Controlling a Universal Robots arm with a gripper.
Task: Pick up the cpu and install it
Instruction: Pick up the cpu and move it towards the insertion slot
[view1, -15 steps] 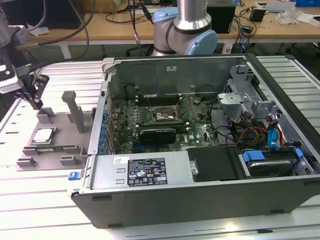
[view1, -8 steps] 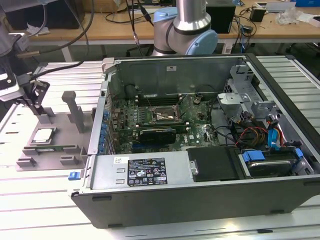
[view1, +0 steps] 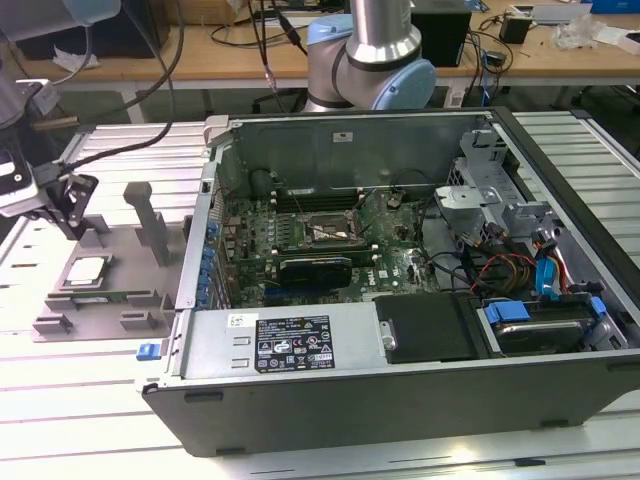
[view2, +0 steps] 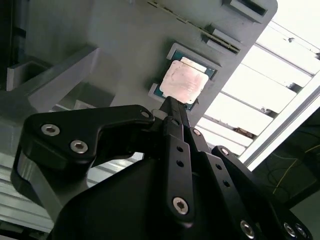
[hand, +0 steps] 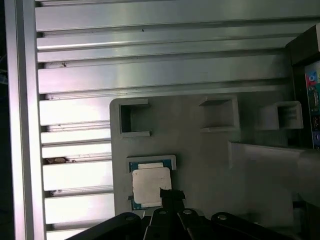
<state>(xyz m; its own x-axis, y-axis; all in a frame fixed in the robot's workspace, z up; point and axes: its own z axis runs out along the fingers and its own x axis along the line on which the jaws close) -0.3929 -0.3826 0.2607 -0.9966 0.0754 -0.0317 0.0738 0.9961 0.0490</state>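
Observation:
The cpu (view1: 86, 270), a small square chip with a pale silver top, lies flat in a recess of the grey holder plate (view1: 125, 262) at the exterior view's left. It also shows in both wrist views (view2: 184, 83) (hand: 151, 186). My gripper (view1: 72, 222) hangs a little above the plate, just beyond the cpu and apart from it. In the wrist views its black fingers meet in one narrow tip (view2: 171, 103) (hand: 170, 194) at the chip's edge, shut with nothing between them. Inside the open computer case (view1: 330, 345), the motherboard socket (view1: 328, 231) stands open.
Upright grey posts (view1: 150, 215) rise from the holder plate, close beside the gripper. The case wall (view1: 205, 230) stands between the plate and the motherboard. A black card (view1: 315, 270), cables (view1: 500, 270) and a drive cage (view1: 490, 190) crowd the case. The ribbed aluminium table (view1: 60, 400) lies under everything.

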